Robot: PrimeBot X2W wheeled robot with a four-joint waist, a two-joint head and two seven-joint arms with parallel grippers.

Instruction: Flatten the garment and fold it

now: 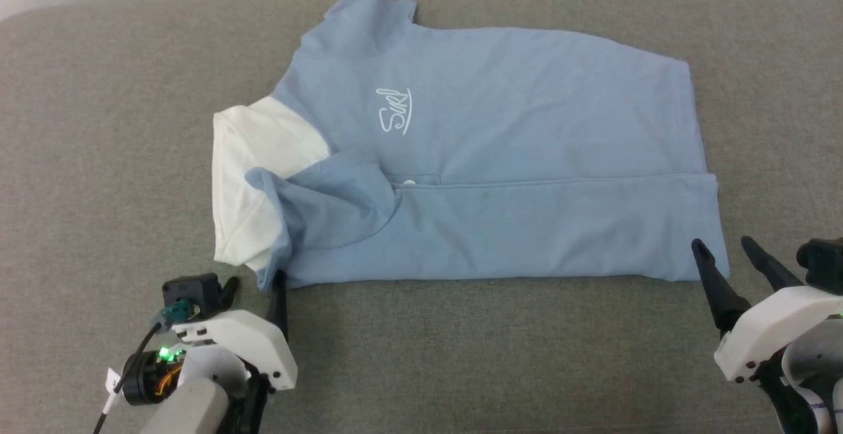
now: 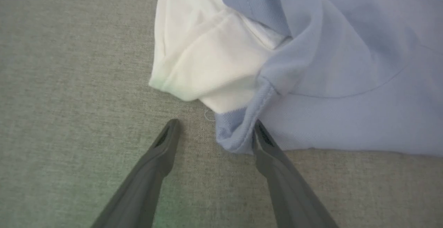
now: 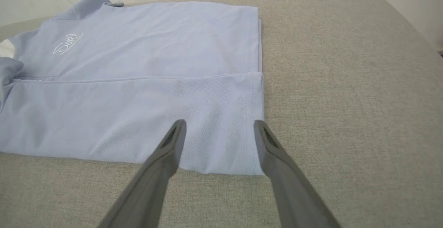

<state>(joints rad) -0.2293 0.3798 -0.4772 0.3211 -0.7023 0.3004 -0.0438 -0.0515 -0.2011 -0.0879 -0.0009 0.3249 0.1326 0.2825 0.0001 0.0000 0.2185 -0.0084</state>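
White cursive "Surf" script [image 1: 394, 111], seemingly, on garment [image 1: 527, 124] chest

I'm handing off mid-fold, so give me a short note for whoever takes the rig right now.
Left gripper: open, holding nothing, at the near collar-end corner, one finger against the cloth edge.
Right gripper: open, holding nothing, at the near hem corner.
Shirt: lies sideways on the grey pad, collar to the left, hem to the right.
Done: spread flat; near long side folded in to about the placket, near sleeve lying on top.
Left: far side and far sleeve not yet folded in; after that, probably hem to collar.
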